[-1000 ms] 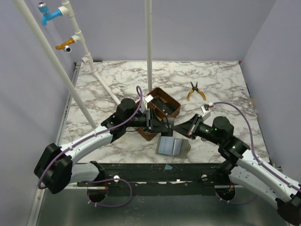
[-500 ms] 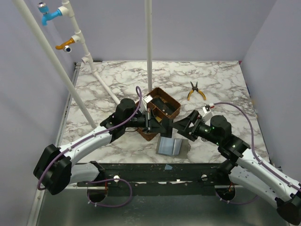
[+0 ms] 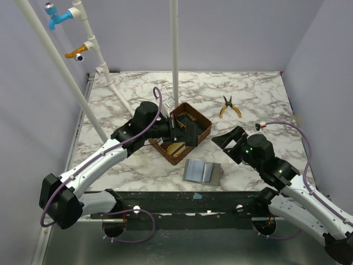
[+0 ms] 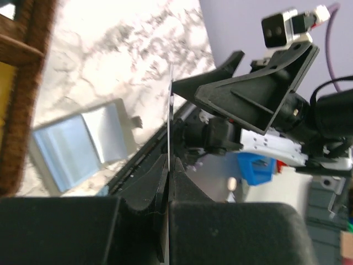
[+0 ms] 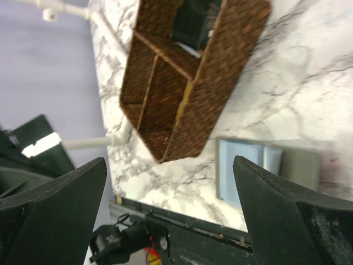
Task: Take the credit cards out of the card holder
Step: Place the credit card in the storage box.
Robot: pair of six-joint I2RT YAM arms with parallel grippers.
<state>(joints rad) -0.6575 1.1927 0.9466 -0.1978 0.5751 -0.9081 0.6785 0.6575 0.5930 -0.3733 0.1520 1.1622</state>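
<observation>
Black card (image 4: 170, 110) in left tool (image 4: 170, 164), wallet (image 4: 74, 146) apart

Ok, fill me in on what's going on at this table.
Two robot arms are working on emptying a card holder. It lies opened flat on the marble table, near the front edge between the arms. The left end effector is shut on a thin black card, pinched edge-on and held up by the brown tray. The right end effector is wide open, holds nothing, and hovers above the table to the right of the tray.
</observation>
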